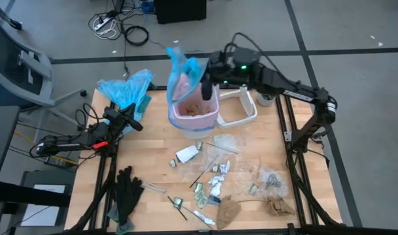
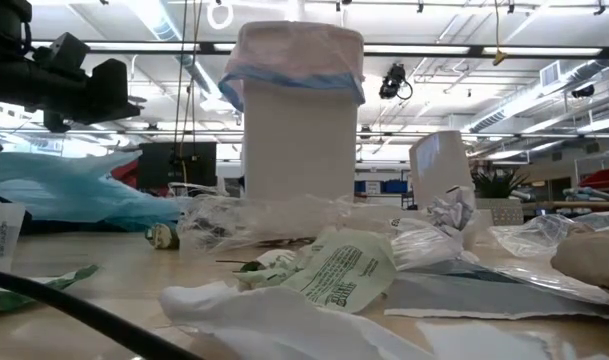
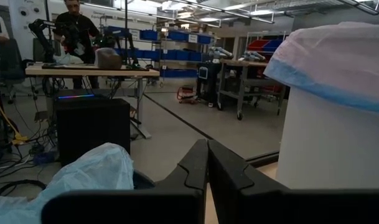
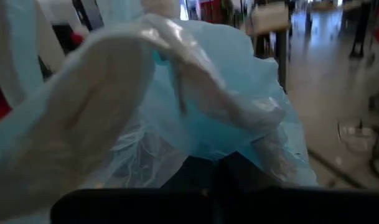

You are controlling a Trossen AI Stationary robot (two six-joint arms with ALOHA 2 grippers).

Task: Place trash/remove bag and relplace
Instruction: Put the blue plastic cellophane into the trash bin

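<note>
The right claw (image 1: 206,90) is pinching the bag (image 1: 183,72) rim above the bin (image 1: 194,112) at the bench's (image 1: 153,170) twelve o'clock. The film risks tearing or spilling scraps. The left claw (image 1: 134,124), pressed together, is waiting at nine o'clock.

The worktop (image 1: 156,183) is pale, matt wood planking. The bag (image 1: 183,83) is thin, translucent, crinkled plastic film with a soft sheen, gathered just ahead of the right end effector (image 1: 206,90). The bin (image 2: 299,140) looks smooth, matt white plastic. Trash (image 1: 228,210) includes rough brown paper and glossy clear film.
</note>
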